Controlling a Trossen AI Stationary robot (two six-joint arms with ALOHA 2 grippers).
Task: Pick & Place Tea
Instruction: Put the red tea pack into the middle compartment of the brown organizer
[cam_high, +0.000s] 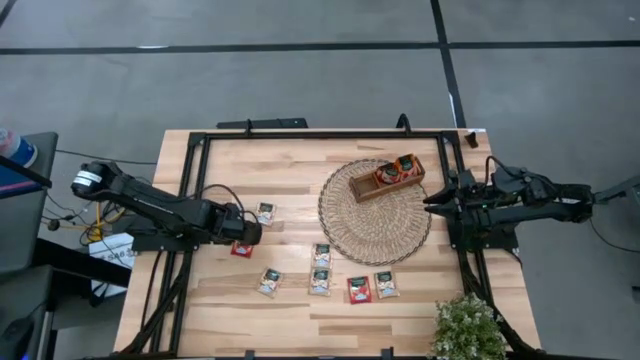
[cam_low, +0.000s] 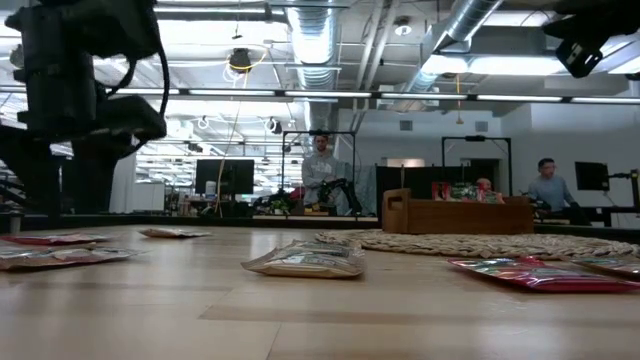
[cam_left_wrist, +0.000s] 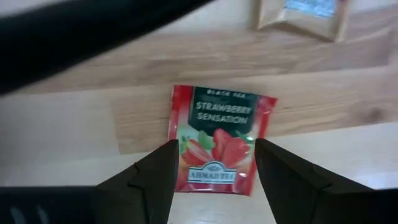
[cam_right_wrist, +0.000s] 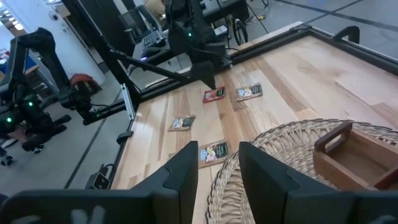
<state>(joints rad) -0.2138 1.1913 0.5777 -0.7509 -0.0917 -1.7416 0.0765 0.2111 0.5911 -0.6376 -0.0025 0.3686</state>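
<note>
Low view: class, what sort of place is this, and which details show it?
Probably an open-plan lab or office workspace: exposed ceiling ducts, desks with monitors, and people beyond the wooden table.

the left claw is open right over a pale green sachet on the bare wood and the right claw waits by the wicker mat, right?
Not quite: the sachet under the open left claw is red, a strawberry one, as the left wrist view shows. It does lie on the bare wood, and the right claw does wait by the wicker mat.

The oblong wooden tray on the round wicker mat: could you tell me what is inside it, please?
The oblong wooden tray holds a few upright tea sachets, red and dark ones. One of its compartments is empty.
</note>
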